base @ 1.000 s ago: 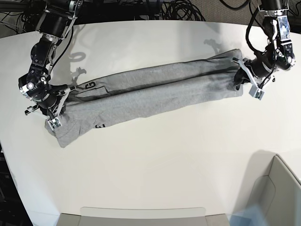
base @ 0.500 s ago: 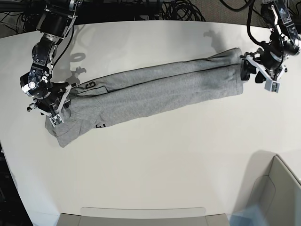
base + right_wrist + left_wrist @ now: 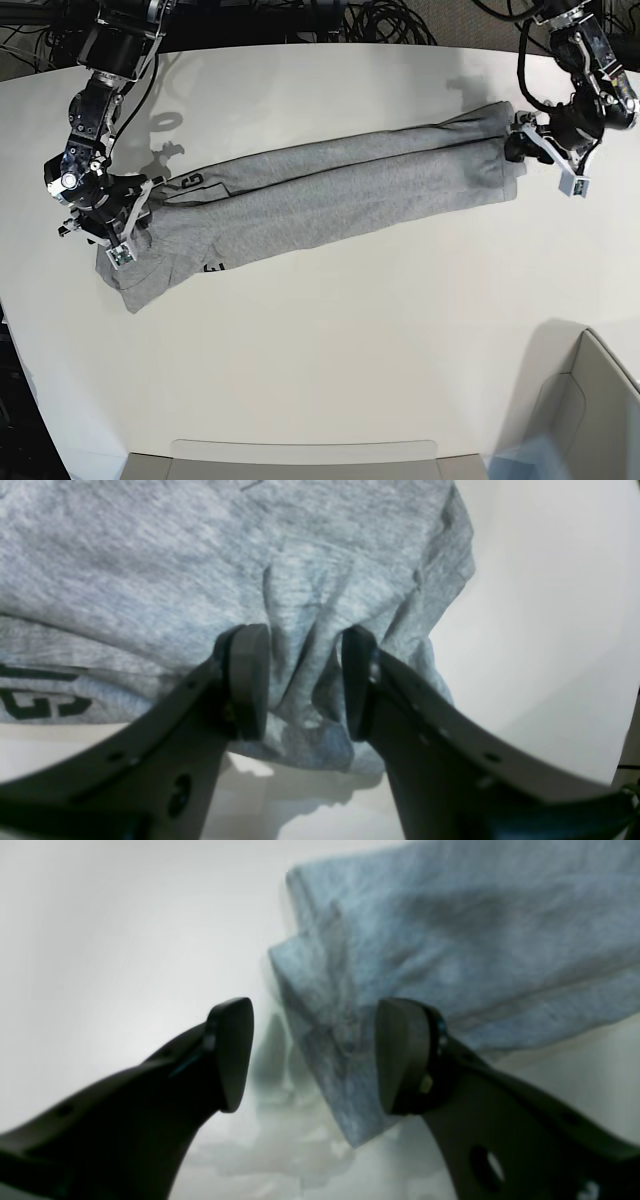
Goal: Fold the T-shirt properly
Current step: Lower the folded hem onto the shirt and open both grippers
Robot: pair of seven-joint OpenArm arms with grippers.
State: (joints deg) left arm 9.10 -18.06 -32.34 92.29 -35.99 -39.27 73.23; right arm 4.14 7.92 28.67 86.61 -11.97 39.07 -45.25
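Lengthwise fold laid on the table (image 3: 330,330). My left gripper (image 3: 312,1055) is released, clear of the T-shirt (image 3: 330,195); my right gripper (image 3: 305,680) stands parted astride bunched cloth. Next, in my judgement: regrasp for the crosswise fold.

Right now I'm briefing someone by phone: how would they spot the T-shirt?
Look at the white table. Stretched slantwise across it, between the two arms, lies the T-shirt, folded into a long grey band. It is the only cloth there, with black letters showing near one end.
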